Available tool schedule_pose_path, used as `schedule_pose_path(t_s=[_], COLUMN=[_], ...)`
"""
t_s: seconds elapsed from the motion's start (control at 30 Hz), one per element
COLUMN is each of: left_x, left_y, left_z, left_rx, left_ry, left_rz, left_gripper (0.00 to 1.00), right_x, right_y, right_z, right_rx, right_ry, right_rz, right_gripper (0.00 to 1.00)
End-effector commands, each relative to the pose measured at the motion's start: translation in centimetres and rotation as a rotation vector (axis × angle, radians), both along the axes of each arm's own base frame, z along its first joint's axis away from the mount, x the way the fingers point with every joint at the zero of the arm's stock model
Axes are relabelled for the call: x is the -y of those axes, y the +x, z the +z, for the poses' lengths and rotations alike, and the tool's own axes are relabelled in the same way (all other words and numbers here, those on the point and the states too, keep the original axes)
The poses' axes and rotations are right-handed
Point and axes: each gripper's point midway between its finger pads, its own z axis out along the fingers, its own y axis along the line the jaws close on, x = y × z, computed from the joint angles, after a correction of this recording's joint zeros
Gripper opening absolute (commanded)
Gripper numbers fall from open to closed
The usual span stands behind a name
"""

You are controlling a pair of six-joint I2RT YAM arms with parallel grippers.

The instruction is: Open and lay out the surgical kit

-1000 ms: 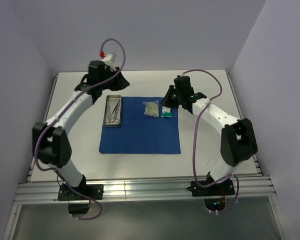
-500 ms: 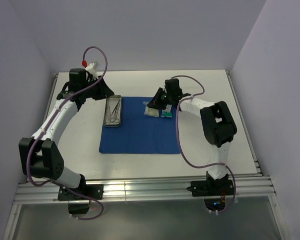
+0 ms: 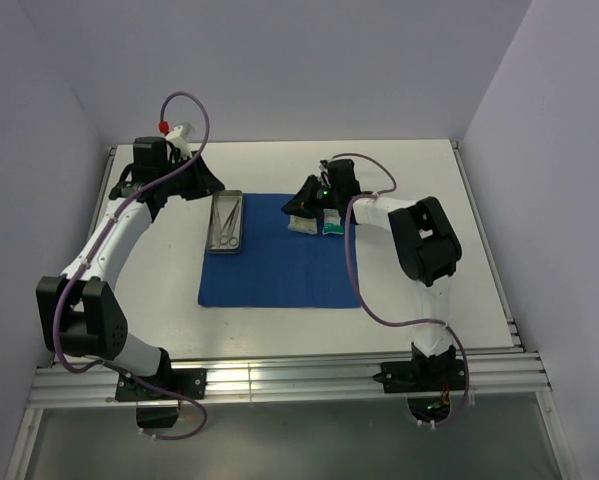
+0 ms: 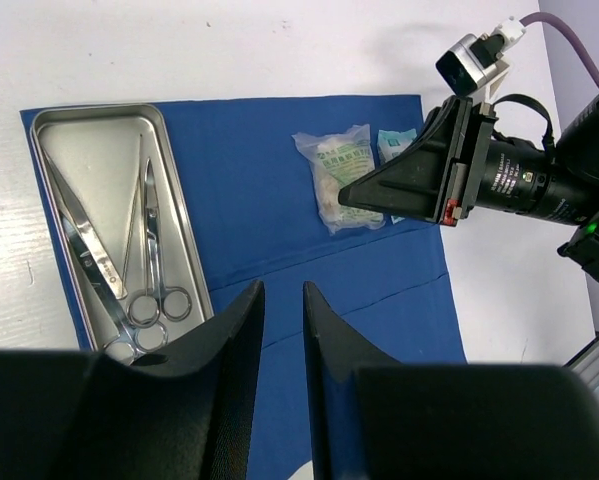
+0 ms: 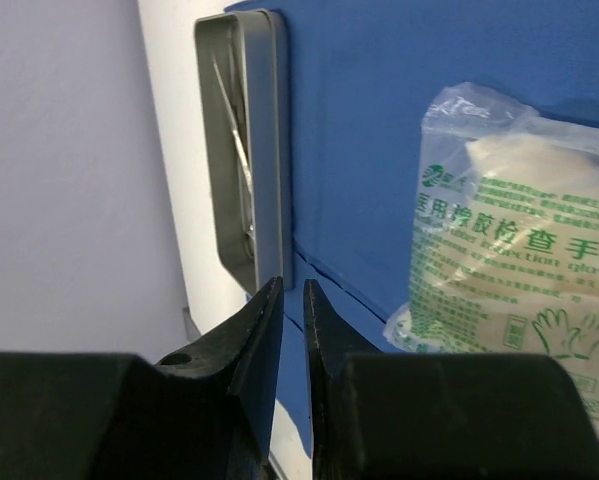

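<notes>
The royal-blue cloth lies spread flat mid-table. The steel tray sits on its left edge and holds two scissors and two tweezers. A whitish glove packet and a small green packet lie near the cloth's far right. My left gripper hovers behind the tray, jaws nearly closed and empty. My right gripper hangs just above the whitish packet's left side, jaws nearly closed and empty. The right wrist view shows the packet to the right of the fingers.
Bare white table surrounds the cloth, with a raised rail at the near edge. Purple walls close in the back and both sides. The right arm's elbow folds over the table right of the cloth.
The left gripper has swung left and slightly to the front, still close behind the tray. The right gripper has moved left from the green packet to over the whitish packet, its arm folding in.
</notes>
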Motion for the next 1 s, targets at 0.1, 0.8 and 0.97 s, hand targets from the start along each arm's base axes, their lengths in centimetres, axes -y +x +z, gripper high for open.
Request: schedule_pose_path(t_s=[0.1, 0.8, 0.97], left_x=[0.1, -0.7, -0.9], left_y=[-0.1, 0.3, 0.4], left_z=[1.7, 1.0, 0.9], left_rx=[0.04, 0.016, 0.012], left_ry=[-0.03, -0.032, -0.033], left_rz=[-0.02, -0.005, -0.003], left_gripper=[0.27, 0.26, 0.27], right_x=[-0.3, -0.6, -0.7], right_y=[0.8, 0.9, 0.9], right_z=[0.2, -4.0, -3.9], right_rx=[0.016, -0.081, -0.094], right_ry=[0.078, 0.113, 0.129], right_rz=[0.024, 0.031, 0.031], right_gripper=[0.21, 0.2, 0.2])
